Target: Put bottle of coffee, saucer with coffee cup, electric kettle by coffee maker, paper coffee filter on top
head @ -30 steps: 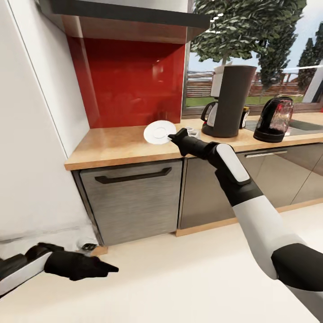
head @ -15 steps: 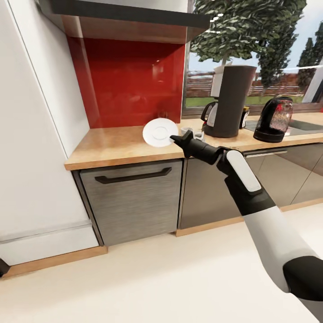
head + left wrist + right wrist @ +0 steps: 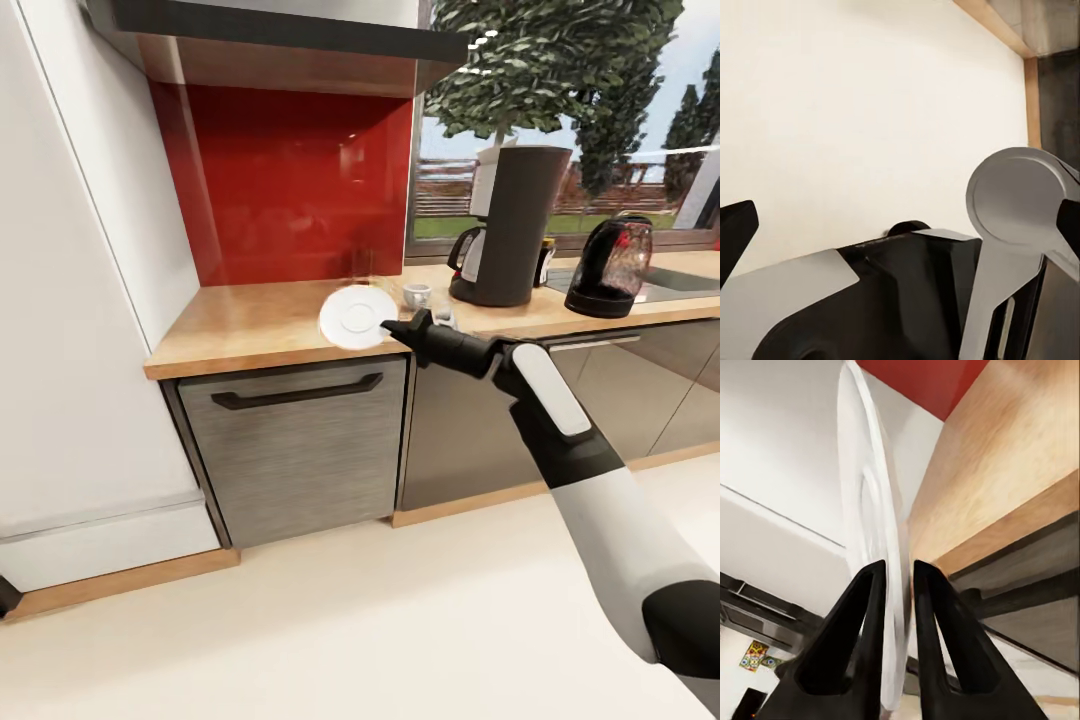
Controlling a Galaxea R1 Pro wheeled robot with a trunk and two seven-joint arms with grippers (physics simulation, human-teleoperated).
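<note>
Head view: right gripper (image 3: 392,328) pinches saucer (image 3: 358,317) by rim, plate tilted on edge, face toward camera, held over front edge of countertop (image 3: 260,325). Right wrist view: both fingers (image 3: 855,637) clamp saucer (image 3: 874,540) rim between them. Cup (image 3: 417,294) stands on countertop just beside gripper, coffee maker (image 3: 515,225) behind it. Kettle (image 3: 611,265) toward right end. Left claw: cannot tell state.
</note>
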